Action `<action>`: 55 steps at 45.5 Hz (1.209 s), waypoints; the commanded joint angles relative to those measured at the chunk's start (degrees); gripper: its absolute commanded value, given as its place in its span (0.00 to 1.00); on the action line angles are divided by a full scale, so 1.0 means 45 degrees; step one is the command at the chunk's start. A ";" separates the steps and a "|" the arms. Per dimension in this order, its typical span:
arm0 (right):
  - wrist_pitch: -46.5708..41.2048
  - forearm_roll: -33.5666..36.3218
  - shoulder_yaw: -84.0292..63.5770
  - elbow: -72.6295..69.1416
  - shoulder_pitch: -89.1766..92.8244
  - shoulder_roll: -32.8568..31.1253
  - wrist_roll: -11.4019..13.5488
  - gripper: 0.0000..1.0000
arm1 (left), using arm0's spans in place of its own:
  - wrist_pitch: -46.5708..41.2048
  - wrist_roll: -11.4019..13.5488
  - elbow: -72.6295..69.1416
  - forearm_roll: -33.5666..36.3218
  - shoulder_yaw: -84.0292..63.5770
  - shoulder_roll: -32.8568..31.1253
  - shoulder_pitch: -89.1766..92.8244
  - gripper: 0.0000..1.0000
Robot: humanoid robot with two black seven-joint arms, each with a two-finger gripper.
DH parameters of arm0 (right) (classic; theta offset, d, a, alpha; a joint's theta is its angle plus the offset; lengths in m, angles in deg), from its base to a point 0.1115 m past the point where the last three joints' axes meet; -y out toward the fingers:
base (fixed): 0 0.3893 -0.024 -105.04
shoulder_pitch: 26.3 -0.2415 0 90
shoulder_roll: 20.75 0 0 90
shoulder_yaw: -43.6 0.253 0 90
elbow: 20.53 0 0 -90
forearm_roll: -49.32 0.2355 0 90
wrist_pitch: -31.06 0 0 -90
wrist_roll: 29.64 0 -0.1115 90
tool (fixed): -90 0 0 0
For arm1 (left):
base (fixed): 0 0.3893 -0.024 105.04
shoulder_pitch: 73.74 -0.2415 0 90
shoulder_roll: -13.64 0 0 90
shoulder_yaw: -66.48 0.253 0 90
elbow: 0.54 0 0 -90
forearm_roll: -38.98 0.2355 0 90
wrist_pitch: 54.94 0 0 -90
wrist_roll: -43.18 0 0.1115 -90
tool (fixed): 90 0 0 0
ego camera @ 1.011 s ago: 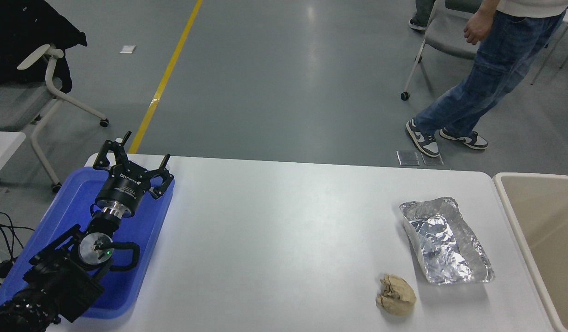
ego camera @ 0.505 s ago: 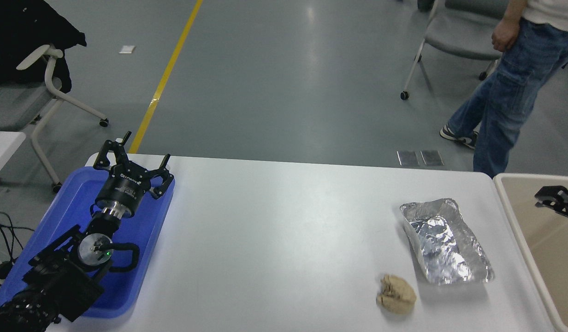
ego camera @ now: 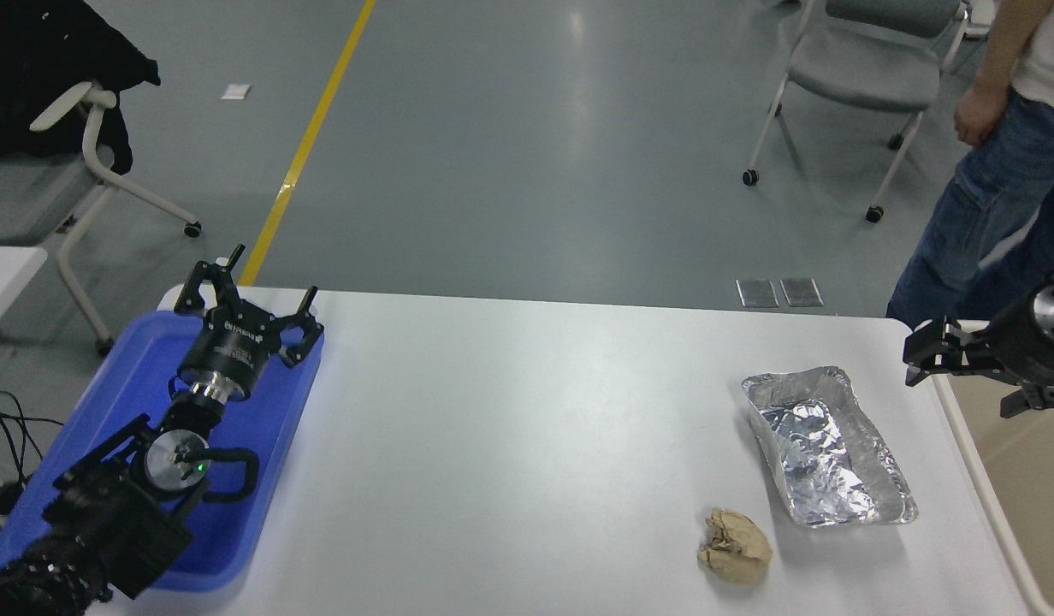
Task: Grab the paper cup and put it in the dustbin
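Note:
The paper cup is not in view anywhere on the table. The dustbin, a beige bin with a pale rim, stands at the table's right end, cut off by the picture's edge. My right gripper comes in from the right edge and hangs above the bin's left rim, close to the table's right end. No cup shows in it. My left gripper is parked open and empty over the blue tray at the lower left.
A crinkled silver foil tray lies right of centre, with a crumpled brown paper ball in front of it. The blue tray lies at the left end. A person stands beyond the far right corner, near a chair.
My right gripper has come into view over the bin and moved left and up to its rim. The person has walked to the right. The left arm has not moved.

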 commanded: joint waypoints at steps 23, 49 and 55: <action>-0.1344 -0.0179 -0.0226 -0.0673 -0.3180 0.2558 0.0002 1.00 | -0.0001 0.0000 0.0002 0.0001 0.0003 -0.0002 0.0001 1.00; -0.1344 -0.1058 0.0965 -0.0673 -0.3592 0.2264 0.0021 1.00 | -0.0001 0.0000 0.0002 0.0001 -0.0016 -0.0002 0.0001 1.00; -0.1344 -0.1038 0.0907 -0.0673 -0.3494 0.2265 0.0021 1.00 | -0.0001 -0.0019 0.0002 0.0001 0.0003 -0.0002 0.0001 1.00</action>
